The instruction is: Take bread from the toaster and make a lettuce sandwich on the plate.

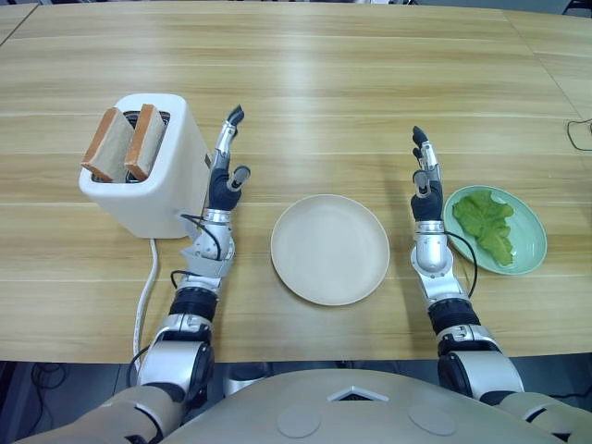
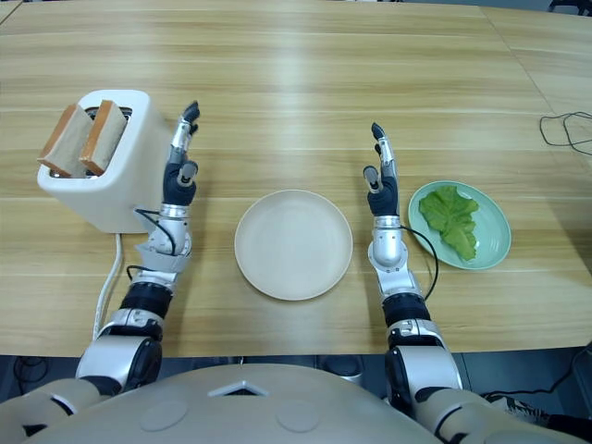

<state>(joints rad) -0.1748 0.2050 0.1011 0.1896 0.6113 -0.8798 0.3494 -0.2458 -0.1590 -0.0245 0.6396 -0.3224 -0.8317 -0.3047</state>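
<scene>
Flanking plate (image 1: pixel 329 250), left hand (image 1: pixel 225 171) and right hand (image 1: pixel 425 180) upright, flat, empty.

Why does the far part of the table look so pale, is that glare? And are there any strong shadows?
Left eye view: a soft pale sheen lies across the far light wooden table, likely overhead lighting, not harsh glare. Right eye view: the round cream plate and white toaster throw only thin, soft shadows at their bases.
</scene>
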